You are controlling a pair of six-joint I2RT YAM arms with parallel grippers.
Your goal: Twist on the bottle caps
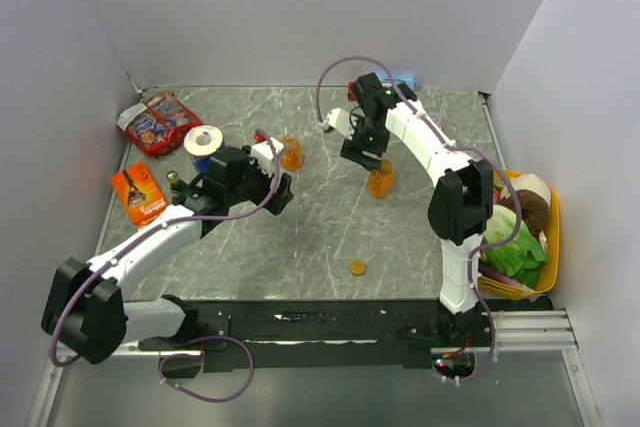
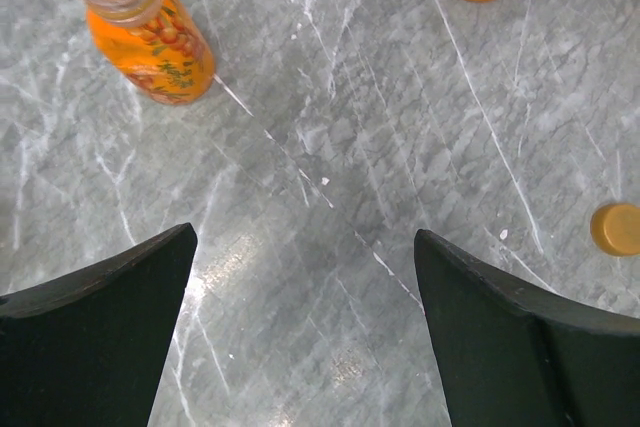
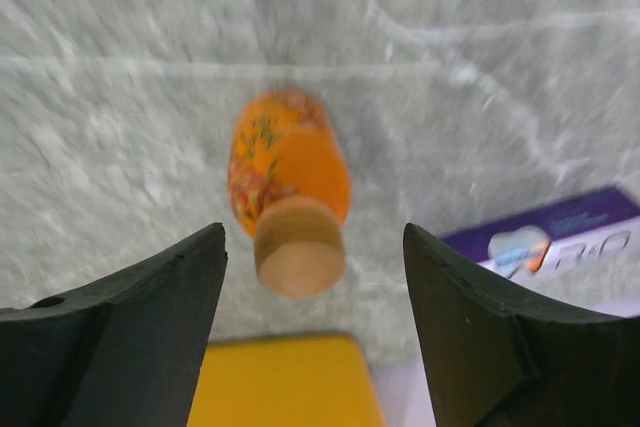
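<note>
"On the right side, what have you got?"

"My right jaws hang partly open over the capped bottle (image 3: 290, 172), one finger on each side and touching nothing. Its cap (image 3: 298, 249) sits on the neck; I can't tell if it's tight."

"And the left?"

"My left jaws are spread wide and empty, well above the worktop (image 2: 330, 147). In my left wrist view the second bottle (image 2: 150, 42) stands uncapped, ahead and to the left. The loose cap (image 2: 615, 228) lies flat off to the right, well apart from that bottle."
</note>
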